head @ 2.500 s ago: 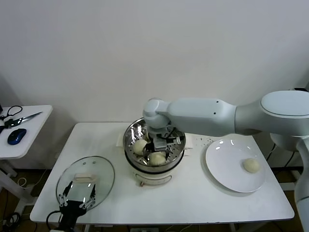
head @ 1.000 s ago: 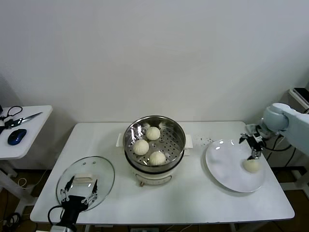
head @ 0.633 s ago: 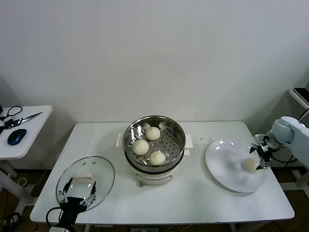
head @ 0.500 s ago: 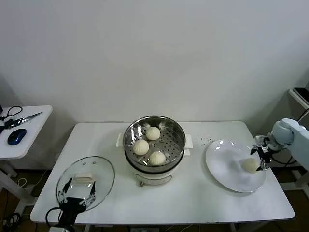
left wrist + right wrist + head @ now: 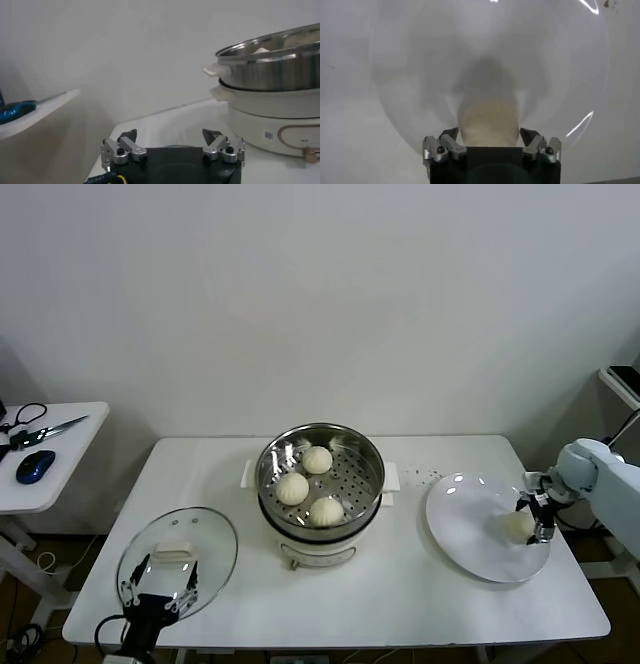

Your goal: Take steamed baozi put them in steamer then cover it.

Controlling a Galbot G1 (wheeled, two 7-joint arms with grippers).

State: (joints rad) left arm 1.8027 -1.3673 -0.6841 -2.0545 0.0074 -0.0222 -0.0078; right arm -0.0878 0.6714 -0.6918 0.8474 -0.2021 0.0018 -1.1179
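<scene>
The steel steamer on its white base stands mid-table and holds three baozi. It also shows in the left wrist view. The fourth baozi lies on a white plate at the right. My right gripper is open and low over the plate, its fingers either side of this baozi. I cannot tell if they touch it. The glass cover with its white handle lies flat at the front left. My left gripper is open and empty at the cover's near edge.
A small side table at the far left carries scissors and a blue mouse. Dark specks lie on the table between the steamer and the plate. The plate sits close to the table's right edge.
My right arm left the steamer, swung right to the plate and came down around the last baozi. Three baozi stay in the steamer. The left arm has not moved.
</scene>
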